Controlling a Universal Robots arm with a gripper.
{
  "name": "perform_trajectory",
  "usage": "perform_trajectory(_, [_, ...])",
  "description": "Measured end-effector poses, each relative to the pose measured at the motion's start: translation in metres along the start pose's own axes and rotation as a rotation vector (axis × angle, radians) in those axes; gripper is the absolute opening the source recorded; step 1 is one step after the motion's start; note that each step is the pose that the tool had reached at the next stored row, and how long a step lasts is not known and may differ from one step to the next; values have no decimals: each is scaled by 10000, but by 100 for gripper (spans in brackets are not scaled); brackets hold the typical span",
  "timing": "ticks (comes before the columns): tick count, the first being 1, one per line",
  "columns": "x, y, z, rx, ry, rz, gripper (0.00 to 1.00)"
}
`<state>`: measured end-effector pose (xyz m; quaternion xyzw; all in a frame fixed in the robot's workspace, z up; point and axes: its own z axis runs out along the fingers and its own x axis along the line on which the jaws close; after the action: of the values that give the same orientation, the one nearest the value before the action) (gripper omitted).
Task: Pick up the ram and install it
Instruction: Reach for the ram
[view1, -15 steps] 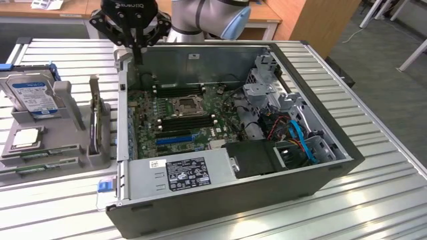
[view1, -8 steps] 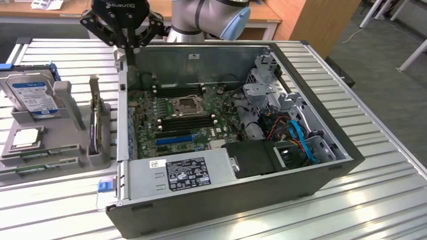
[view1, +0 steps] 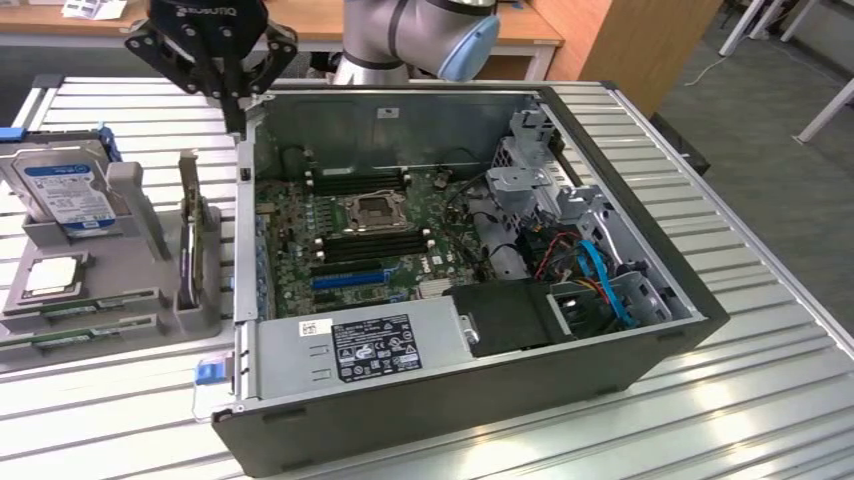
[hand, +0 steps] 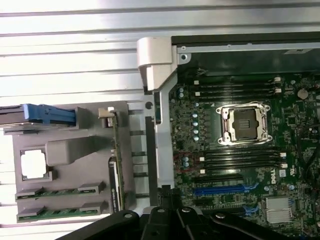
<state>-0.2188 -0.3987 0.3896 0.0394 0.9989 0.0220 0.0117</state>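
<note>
Hovering empty, the gripper (view1: 236, 112) is closed; the ram (view1: 80, 304), exterior view's lower left, seems light, stiff, fragile: pinch its flat faces.

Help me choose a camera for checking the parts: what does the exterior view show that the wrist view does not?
Exterior view adds: the power supply, the blue cables and the arm's blue-capped joint. Wrist view adds: a straight-down look at two ram sticks lying full length in the grey holder. Both: the motherboard's empty processor socket, the blue expansion slot and the shut hand, holding nothing.
</note>
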Motion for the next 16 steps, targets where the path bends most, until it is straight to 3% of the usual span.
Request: perform_trajectory(16, [545, -44, 16, 2, 26, 25, 10])
